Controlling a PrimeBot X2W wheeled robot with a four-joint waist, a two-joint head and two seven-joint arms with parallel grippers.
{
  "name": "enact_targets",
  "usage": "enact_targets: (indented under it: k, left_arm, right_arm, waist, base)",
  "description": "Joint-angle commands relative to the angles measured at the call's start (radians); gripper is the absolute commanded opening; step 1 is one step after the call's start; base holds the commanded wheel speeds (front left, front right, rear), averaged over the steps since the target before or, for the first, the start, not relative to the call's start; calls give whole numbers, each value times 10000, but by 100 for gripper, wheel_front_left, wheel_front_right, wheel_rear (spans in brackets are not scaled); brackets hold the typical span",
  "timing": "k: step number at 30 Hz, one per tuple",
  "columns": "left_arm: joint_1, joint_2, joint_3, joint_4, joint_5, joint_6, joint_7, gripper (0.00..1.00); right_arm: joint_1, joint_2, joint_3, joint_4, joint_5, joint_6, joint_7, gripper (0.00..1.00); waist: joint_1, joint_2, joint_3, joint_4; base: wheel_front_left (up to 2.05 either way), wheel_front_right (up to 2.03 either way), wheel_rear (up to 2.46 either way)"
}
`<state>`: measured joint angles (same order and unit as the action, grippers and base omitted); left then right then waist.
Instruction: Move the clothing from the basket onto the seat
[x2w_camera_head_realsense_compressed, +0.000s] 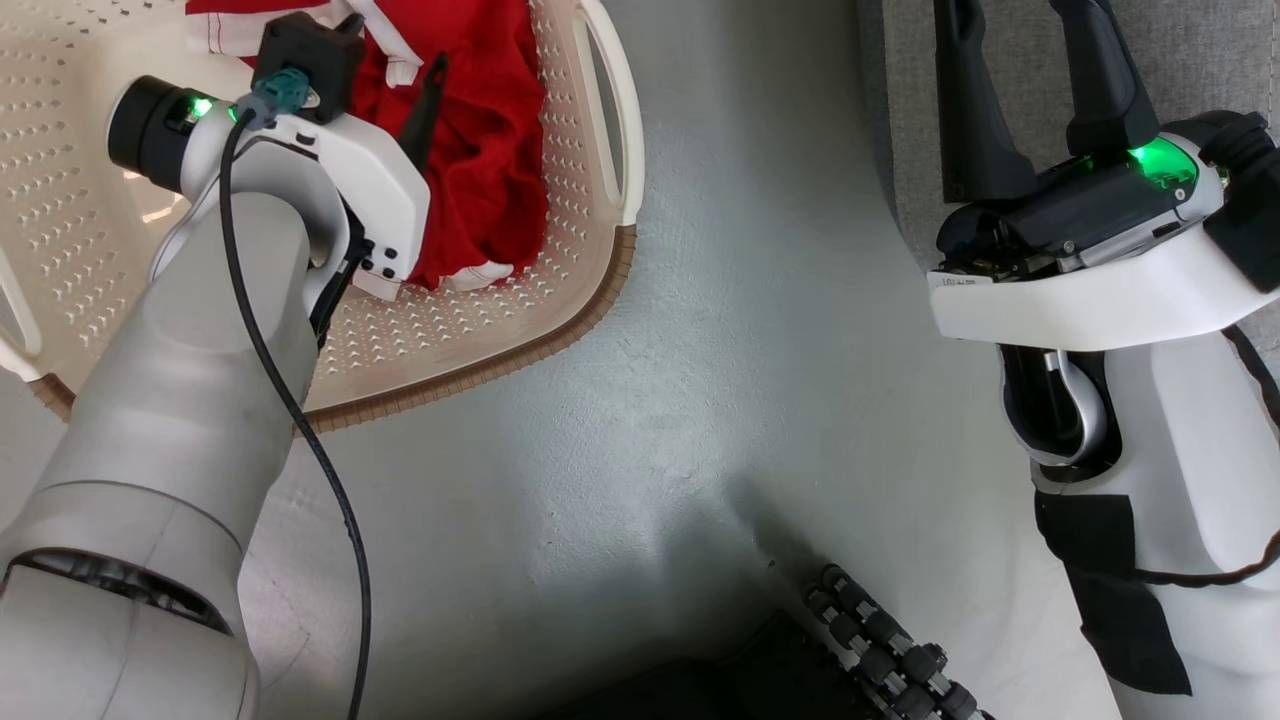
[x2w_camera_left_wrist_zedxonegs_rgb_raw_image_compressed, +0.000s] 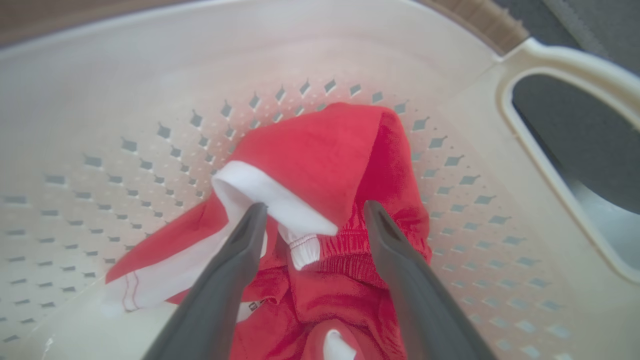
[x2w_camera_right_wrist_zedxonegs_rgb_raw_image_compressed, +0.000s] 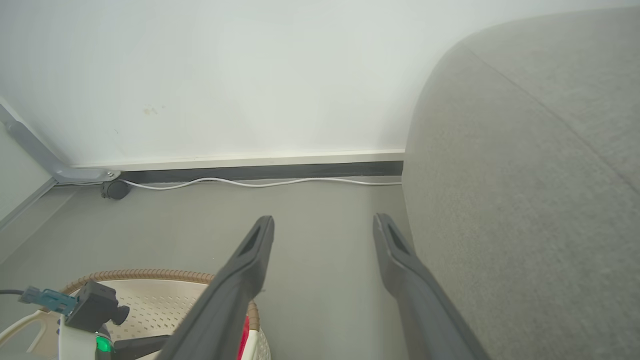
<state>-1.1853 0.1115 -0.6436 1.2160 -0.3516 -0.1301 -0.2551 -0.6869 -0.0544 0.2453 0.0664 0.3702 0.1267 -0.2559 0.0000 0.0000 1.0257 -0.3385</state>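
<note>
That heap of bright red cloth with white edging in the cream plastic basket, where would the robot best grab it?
Probably the raised white-edged fold of the bright red fabric clothing: it stands proud, bunched thick. Come from above, through the open top of the cream perforated plastic basket; the open left gripper is lined up either side of that fold.

Red cloth clothing (x2w_camera_left_wrist_zedxonegs_rgb_raw_image_compressed: 325, 160), smooth perforated plastic basket (x2w_camera_left_wrist_zedxonegs_rgb_raw_image_compressed: 350, 50), matt woven-fabric seat (x2w_camera_right_wrist_zedxonegs_rgb_raw_image_compressed: 525, 200)

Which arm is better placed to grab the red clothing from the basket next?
Left. The left gripper is open inside the basket, fingers straddling the clothing. The right gripper hangs open above the floor beside the seat, away from the basket.
</note>
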Motion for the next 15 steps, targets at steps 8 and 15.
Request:
enact_targets:
  k: [8, 15]
  left_arm:
    - [-218, 13, -437, 340, -279, -5, 162, 100]
    - [-231, -226, -753, 305, -901, -5, 368, 100]
  right_arm:
    - [653, 41, 103, -306, 64, 40, -59, 100]
    - [802, 41, 78, -261, 105, 40, -59, 100]
  waist:
    - [0, 0, 8, -5]
    - [0, 0, -10, -9]
  base:
    - [0, 0, 0]
    - [0, 0, 0]
